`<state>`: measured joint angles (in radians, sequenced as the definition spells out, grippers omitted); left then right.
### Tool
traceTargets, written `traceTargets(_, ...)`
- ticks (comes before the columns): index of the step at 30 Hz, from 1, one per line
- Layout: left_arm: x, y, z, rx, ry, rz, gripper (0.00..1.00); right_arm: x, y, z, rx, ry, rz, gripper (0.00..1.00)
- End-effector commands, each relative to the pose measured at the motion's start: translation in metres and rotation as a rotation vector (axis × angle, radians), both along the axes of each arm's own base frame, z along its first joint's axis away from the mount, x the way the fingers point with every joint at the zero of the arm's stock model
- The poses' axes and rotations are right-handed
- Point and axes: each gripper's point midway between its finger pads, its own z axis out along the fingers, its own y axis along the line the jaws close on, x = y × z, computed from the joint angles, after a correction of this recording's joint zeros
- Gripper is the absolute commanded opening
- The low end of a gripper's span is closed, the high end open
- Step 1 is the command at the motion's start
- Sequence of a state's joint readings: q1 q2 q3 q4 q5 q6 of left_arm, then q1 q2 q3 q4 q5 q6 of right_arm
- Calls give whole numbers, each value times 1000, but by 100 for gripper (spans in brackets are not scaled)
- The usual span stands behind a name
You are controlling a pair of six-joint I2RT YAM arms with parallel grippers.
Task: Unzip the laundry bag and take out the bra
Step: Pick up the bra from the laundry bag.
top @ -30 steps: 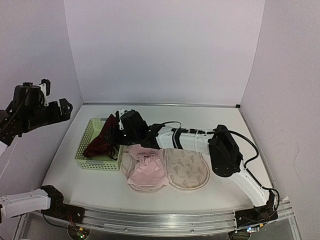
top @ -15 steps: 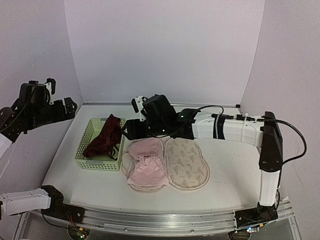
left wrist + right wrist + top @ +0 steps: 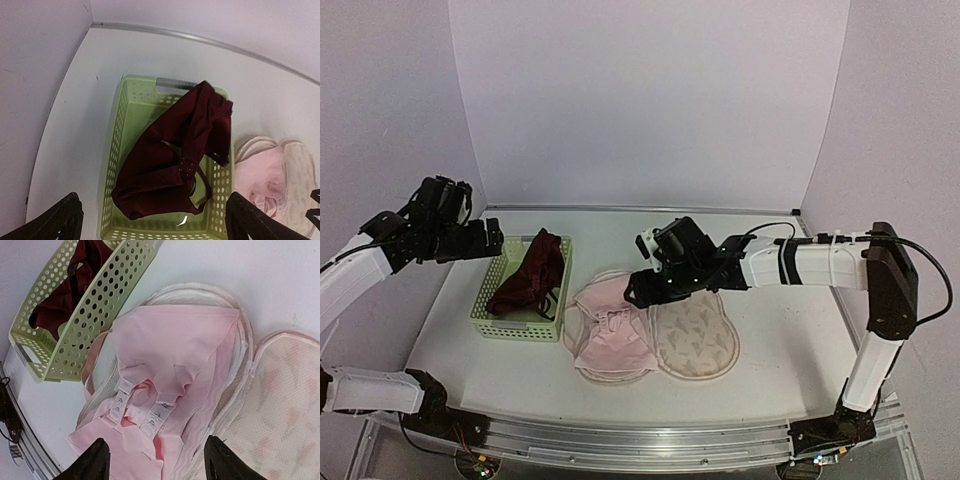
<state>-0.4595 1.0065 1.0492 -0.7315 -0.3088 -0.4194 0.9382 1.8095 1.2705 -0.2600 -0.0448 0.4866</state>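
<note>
Unzipped and spread flat on the surface (image 3: 775, 345), the laundry bag (image 3: 698, 338) lies with both lobes open, the printed lobe bare on the right and the pink bra (image 3: 612, 335) heaped on the other lobe, just beside the green basket (image 3: 492, 300). As I read it, the zip work is done and the bra is not yet lifted out.

I have the right arm (image 3: 800, 265) stretched in low from the right so that its wrist camera looks straight down on the garment. The right jaws stand spread wide and hold nothing, one finger (image 3: 95, 460) over the bra's lower edge and the other near the seam where the two lobes meet, which I judge is the stance for a downward pinch on the pink cloth (image 3: 170, 350).

The left arm (image 3: 380, 255) hangs over the far left, clear of the bag. The left jaws gape wider and empty above the basket (image 3: 117, 125), where a dark red garment (image 3: 170, 165) is draped over the rim. I take that as waiting out of the right arm's way
</note>
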Motion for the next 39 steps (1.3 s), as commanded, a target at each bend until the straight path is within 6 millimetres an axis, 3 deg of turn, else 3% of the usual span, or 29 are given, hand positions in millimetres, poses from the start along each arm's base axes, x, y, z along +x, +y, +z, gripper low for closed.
traceTargets(1, 25, 0, -35, 6, 62, 63, 99, -9, 16, 4, 57, 20, 64, 65)
traceTargets(7, 44, 20, -84, 26, 163, 164, 99, -12, 26, 4, 85, 36, 110, 65)
traceTargets(15, 53, 38, -138, 38, 244, 245, 99, -1, 20, -21, 57, 79, 65, 64)
traceTargets(21, 57, 49, -162, 63, 284, 265, 98, 2, 31, -39, 61, 125, 69, 63)
traceTargets(27, 60, 47, -175, 46, 298, 239, 93, 4, 35, -48, 72, 149, 57, 63)
traceTargets(39, 63, 34, -194, 18, 324, 166, 76, -7, 54, -40, 190, 218, 114, 53)
